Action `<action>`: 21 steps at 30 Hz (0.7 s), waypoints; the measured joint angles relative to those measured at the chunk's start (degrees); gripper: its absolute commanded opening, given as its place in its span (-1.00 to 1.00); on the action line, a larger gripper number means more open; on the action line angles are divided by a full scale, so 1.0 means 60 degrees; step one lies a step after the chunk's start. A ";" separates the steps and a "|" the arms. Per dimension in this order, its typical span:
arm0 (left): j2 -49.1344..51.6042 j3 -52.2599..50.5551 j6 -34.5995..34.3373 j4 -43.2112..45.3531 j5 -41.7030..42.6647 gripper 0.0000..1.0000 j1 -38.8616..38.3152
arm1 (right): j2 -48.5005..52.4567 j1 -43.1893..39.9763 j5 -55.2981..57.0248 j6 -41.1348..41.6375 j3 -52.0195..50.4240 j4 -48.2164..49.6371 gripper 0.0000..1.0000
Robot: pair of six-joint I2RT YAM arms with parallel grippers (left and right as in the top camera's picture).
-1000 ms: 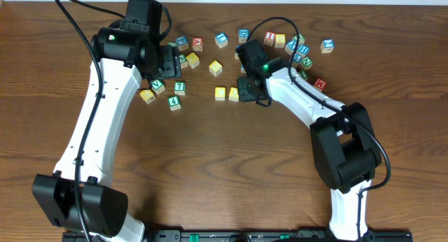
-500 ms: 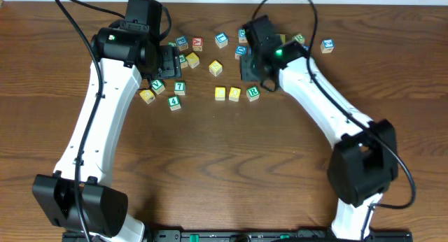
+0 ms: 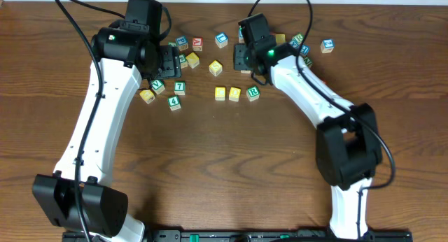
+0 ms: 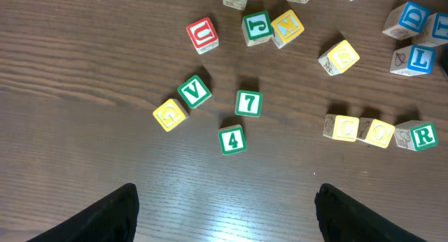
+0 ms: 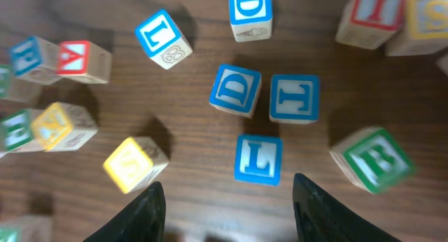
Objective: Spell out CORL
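Hovering over the crowded far cluster, the right claw (image 5: pixel 228 188) has its fingers spread with nothing between them. The blue L cube (image 5: pixel 258 159) lies flat on the counter (image 3: pixel 224 165) just ahead of that gap. A D cube (image 5: pixel 234 90) and an I cube (image 5: pixel 295 98) sit just beyond it with narrow gaps of wood between, and the green B cube (image 5: pixel 374 160) lies off to one side. Nearer the middle, the C cube (image 4: pixel 343 127), O cube (image 4: pixel 379 132) and R cube (image 4: pixel 418 136) form a row, edges touching or nearly so. Bare wood opens beyond the R and across the near half. The left claw (image 4: pixel 225 193) hangs wide open and empty, with the 4 cube (image 4: pixel 232 140) ahead of it.
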 measured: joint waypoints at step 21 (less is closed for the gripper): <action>0.0000 0.0000 -0.0004 0.0000 0.0000 0.60 0.0000 | 0.1639 0.0000 0.0561 0.0437 -0.0004 0.0994 -0.05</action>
